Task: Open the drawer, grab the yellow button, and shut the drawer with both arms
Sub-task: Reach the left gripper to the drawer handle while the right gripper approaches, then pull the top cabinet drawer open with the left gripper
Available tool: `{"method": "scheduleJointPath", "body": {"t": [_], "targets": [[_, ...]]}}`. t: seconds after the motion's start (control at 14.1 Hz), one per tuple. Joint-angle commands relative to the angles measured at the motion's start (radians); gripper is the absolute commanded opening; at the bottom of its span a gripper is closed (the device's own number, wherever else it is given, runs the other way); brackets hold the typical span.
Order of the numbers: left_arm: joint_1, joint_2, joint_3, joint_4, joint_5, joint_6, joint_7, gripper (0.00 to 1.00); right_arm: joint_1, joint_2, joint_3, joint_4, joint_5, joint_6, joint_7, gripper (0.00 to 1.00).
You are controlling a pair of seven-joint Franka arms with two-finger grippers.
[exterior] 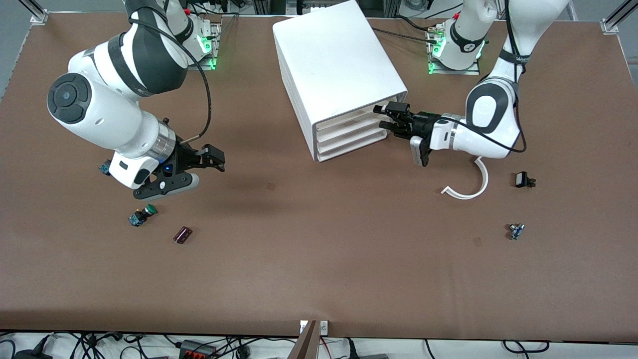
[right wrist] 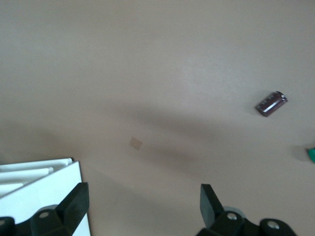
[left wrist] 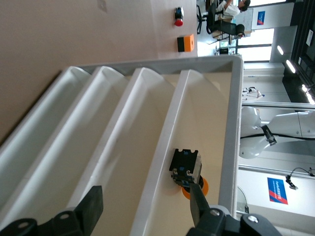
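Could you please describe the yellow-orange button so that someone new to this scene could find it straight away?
Start at the big white cabinet in the middle of the table, where the left gripper reaches into the uppermost drawer. The button lies inside that drawer, right at the gripper's fingertips. Its yellow-orange cap sets it apart from the green-capped button out on the table.

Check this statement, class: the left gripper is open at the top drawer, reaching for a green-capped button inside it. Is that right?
Not quite. The left gripper is open at the top drawer, but the button inside has a yellow-orange cap, as the left wrist view shows. The green-capped button lies on the table.
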Motion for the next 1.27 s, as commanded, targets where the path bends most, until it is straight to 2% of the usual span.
{"method": "scheduleJointPath", "body": {"t": [0.0,0.14,0.28,0.35,0.5,0.64,0.92,1.2], "targets": [[-0.001,0.016,-0.038,-0.008,-0.031,0.016,0.041,0.69,0.032,0.024,-0.007,0.029,0.033,0.028,0.016,1.00],[0.000,0.030,-0.041,-0.005,-0.031,0.012,0.046,0.53,0.049,0.030,-0.007,0.029,0.031,0.080,0.054,1.00],[0.006,0.032,-0.039,-0.005,-0.029,0.007,0.053,0.29,0.055,0.030,-0.007,0.029,0.031,0.094,0.076,1.00],[0.009,0.042,-0.039,-0.003,-0.028,0.007,0.052,0.20,0.055,0.030,-0.007,0.029,0.032,0.094,0.088,1.00],[0.009,0.073,-0.039,0.009,-0.028,0.006,0.052,0.07,0.071,0.030,-0.007,0.029,0.033,0.095,0.104,1.00],[0.017,0.090,-0.039,0.040,-0.025,0.006,0.050,0.03,0.101,0.030,-0.007,0.032,0.031,0.098,0.107,1.00],[0.069,0.137,-0.029,0.161,-0.008,-0.042,0.041,0.03,0.167,0.036,-0.009,0.032,0.029,0.167,0.188,1.00],[0.132,0.232,-0.029,0.345,0.125,-0.057,0.035,0.03,0.209,0.042,-0.009,0.032,0.029,0.219,0.200,1.00]]}}
